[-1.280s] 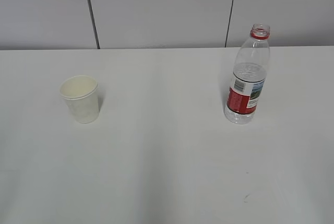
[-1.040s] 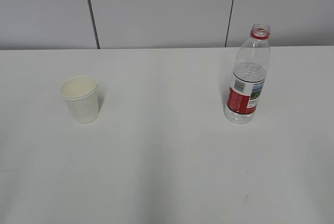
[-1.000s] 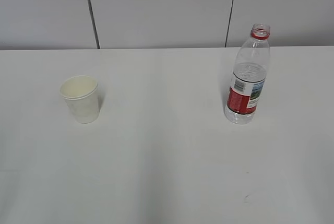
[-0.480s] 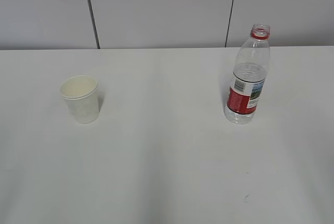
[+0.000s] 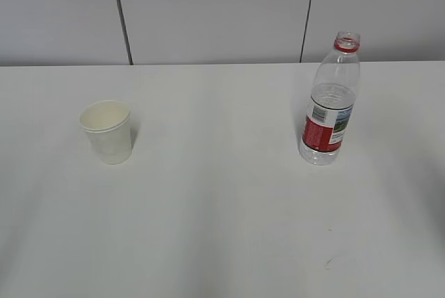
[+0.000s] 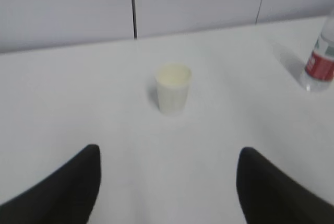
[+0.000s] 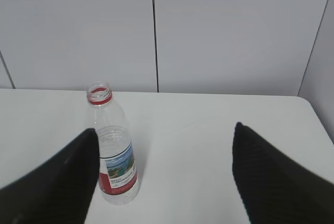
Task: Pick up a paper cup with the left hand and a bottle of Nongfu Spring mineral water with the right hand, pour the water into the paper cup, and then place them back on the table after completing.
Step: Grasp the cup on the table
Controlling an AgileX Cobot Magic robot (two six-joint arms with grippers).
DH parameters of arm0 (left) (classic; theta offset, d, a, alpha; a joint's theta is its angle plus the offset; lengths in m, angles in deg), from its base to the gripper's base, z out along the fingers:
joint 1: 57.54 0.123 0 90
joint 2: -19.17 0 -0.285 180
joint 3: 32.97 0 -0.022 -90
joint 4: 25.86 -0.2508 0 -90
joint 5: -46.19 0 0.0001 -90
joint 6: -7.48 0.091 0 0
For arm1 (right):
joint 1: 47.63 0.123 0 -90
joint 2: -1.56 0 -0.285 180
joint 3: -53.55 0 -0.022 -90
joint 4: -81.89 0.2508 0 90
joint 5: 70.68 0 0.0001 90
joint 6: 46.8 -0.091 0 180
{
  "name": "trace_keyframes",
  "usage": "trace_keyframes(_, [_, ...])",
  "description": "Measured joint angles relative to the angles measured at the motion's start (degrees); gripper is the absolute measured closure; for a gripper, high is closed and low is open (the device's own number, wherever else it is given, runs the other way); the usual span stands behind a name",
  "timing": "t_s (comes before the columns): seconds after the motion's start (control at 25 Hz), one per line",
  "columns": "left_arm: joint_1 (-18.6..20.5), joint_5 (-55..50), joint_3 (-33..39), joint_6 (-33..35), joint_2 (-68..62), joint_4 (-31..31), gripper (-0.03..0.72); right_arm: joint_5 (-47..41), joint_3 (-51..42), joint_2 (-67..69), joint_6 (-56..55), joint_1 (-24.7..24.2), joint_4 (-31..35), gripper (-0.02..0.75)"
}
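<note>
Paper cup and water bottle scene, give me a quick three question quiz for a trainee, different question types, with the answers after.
1. True or false: the water bottle has its cap off.
2. Multiple choice: in the left wrist view, the paper cup is
A. clamped in the left pincer
B. standing upright ahead of the open pincer, apart from it
C. tipped on its side
3. Fill in: the bottle's label is mostly ____ in colour.

Key
1. True: only the red neck ring shows around an open mouth.
2. B
3. Red
</note>
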Motion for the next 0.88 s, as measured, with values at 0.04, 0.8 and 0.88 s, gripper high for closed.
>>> trace_keyframes(0.04, [0.0,3.1,-0.2,0.0,-1.8,-0.2,0.189,1.1,0.0,1.6,0.0,0.0,0.0,0.151])
trace_keyframes(0.8, [0.0,65.4,8.7,0.0,-48.9,-1.1,0.189,14.4,0.0,17.8,0.0,0.0,0.0,0.151])
trace_keyframes(0.88, [0.0,71.7,11.6,0.0,-52.1,-1.1,0.189,15.2,0.0,17.8,0.0,0.0,0.0,0.150])
